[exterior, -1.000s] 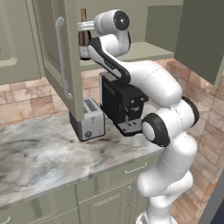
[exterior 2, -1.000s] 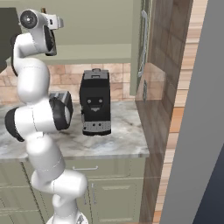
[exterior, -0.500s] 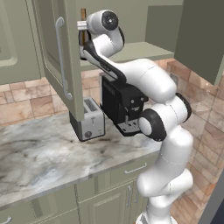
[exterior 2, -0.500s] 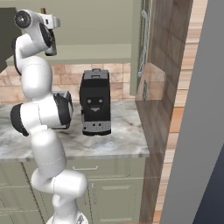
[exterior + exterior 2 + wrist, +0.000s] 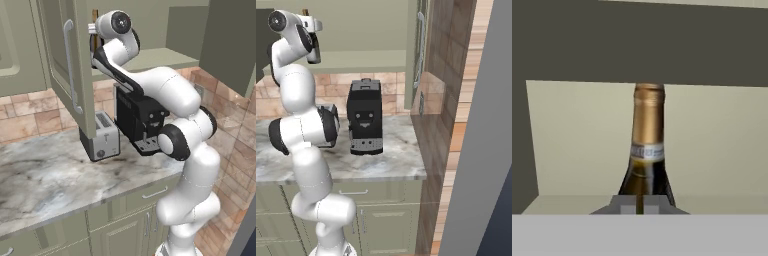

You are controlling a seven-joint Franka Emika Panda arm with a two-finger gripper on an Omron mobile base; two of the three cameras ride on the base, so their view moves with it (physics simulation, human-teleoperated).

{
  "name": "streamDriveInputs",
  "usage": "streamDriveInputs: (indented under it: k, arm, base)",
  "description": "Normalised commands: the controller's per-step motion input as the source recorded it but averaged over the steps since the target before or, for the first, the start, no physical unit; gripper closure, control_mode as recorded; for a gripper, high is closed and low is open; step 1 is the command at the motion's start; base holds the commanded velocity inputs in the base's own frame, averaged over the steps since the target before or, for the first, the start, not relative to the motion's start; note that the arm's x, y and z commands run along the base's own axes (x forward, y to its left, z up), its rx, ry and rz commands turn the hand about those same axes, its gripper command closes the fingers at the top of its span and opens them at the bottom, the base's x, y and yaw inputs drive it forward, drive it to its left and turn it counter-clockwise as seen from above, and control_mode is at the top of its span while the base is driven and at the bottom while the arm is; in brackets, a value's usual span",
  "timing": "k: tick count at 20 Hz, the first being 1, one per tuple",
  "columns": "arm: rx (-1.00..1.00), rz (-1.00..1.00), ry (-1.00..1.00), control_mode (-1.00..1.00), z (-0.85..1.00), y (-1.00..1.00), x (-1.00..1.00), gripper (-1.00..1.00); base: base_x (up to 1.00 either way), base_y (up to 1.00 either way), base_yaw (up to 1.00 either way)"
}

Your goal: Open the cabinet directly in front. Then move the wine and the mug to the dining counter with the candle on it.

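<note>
You are working in a home kitchen. The claw (image 5: pixel 93 31) is up inside an open sage-green wall cabinet (image 5: pixel 65 65) with recessed-panel doors and a long silver bar handle (image 5: pixel 70 67). Below the claw a veined marble worktop (image 5: pixel 45 180) carries a silver toaster (image 5: pixel 105 139) and a black coffee machine (image 5: pixel 364 122), both standing against a tan stone-tile backsplash (image 5: pixel 30 112). Under the worktop, further below the claw, run green base cabinets with a drawer front (image 5: pixel 351 192) and slim metal pulls. Straight ahead of the claw on the cabinet shelf stands a wine bottle (image 5: pixel 647 150).
</note>
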Motion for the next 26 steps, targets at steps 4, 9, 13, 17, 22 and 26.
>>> streamDriveInputs:
  k: [4, 9, 13, 17, 22, 26]
  arm:
    - [0.0, 0.0, 0.0, -1.0, 0.0, 0.0, 0.0, 1.0]
    - [0.0, 0.0, 0.0, -1.0, 0.0, 0.0, 0.01, -1.0]
    - [0.0, 0.0, 0.06, -1.0, 0.0, 0.0, 0.2, -1.0]
    - [0.0, 0.0, 0.03, -1.0, 0.0, 0.0, 0.25, -1.0]
    - [0.0, 0.0, 0.0, -1.0, 0.0, 0.01, 0.25, -1.0]
    - [0.0, 0.0, 0.0, -1.0, 0.0, 0.1, 0.2, -1.0]
  base:
    - [0.0, 0.0, 0.0]
    - [0.0, 0.0, 0.0]
    - [0.0, 0.0, 0.0]
    - [0.0, 0.0, 0.0]
    - [0.0, 0.0, 0.0]
    - [0.0, 0.0, 0.0]
